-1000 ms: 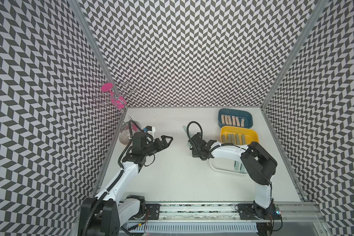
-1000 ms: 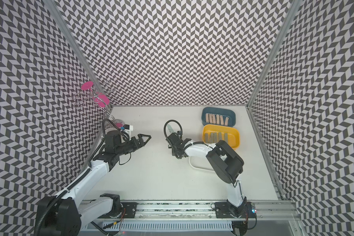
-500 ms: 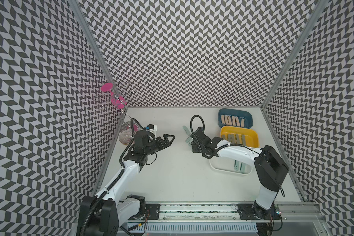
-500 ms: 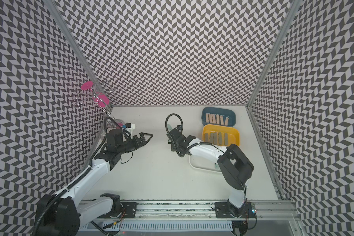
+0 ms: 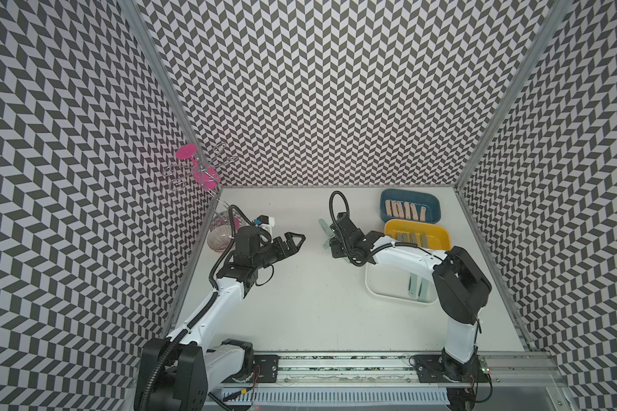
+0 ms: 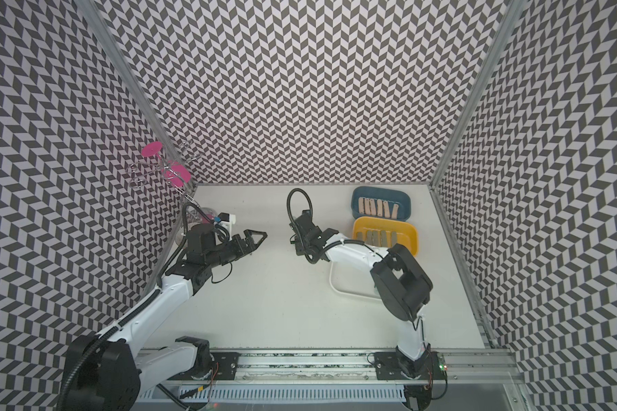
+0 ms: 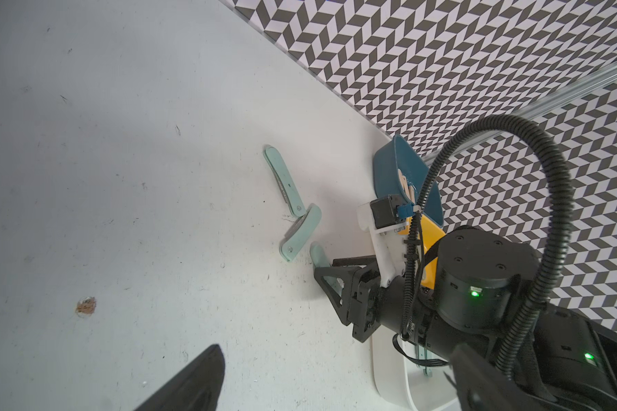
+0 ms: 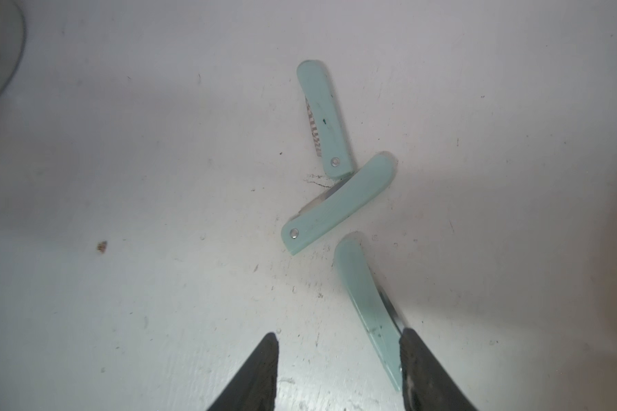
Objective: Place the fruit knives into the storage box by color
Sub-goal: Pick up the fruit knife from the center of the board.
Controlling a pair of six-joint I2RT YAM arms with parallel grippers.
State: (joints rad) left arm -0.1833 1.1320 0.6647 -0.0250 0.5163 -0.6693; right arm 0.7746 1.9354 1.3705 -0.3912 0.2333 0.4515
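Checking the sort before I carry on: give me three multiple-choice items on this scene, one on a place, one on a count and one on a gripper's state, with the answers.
1. The peach-pink knives lie:
A) in the blue tray
B) on the table
C) in the right gripper

2. Mint knives on the table in front of the right gripper:
A) one
B) three
C) five

3. The left gripper is:
A) open and empty
B) shut on a mint knife
C) shut on a pink knife

Answers:
1 A: both top views show them side by side inside that tray.
2 B: the right wrist view shows three on the table.
3 A: it hangs over bare table and holds no knife.
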